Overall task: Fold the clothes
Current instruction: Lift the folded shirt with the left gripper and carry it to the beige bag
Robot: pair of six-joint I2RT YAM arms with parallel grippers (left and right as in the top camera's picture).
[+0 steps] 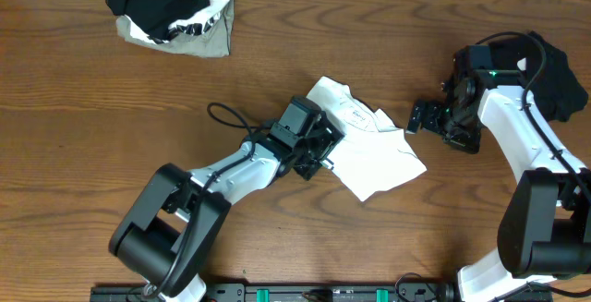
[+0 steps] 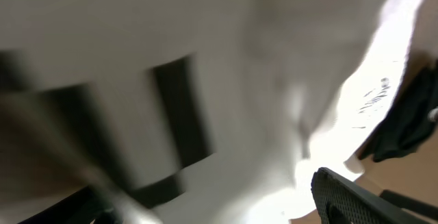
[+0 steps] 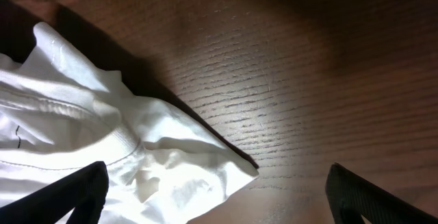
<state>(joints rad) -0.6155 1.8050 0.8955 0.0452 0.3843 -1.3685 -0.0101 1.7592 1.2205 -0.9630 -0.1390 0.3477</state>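
**Overhead and wrist views, read from my side of the table [image 1: 92,154] outward.** Nearest me, the two arm bases stand at the front edge, left and right. The left arm reaches diagonally to mid-table. There the left gripper [image 1: 320,157] sits over the near-left edge of the white T-shirt [image 1: 374,150]. Its wrist view is filled by blurred white cloth close to the lens. One dark textured finger [image 2: 349,198] shows at the lower right, and blurred dark bars cross the cloth that I cannot identify. The jaws stand wide apart, not pinched on the fabric.

The T-shirt lies crumpled in a rough diamond at the table's centre, partly doubled over itself. Just beside its right edge hovers the right gripper [image 1: 420,117], pointing almost straight down at the table. Its wrist view shows both fingers [image 3: 72,196] spread wide toward the lower corners, holding nothing. The left one overlaps the ribbed collar region. A corner of the shirt rests on bare wood between them.

Farther right, behind the right arm, lies a black garment [image 1: 560,80]. At the far left edge a heap of garments [image 1: 175,11] sits well apart from the shirt: black on top, white with black print, olive-grey beneath.
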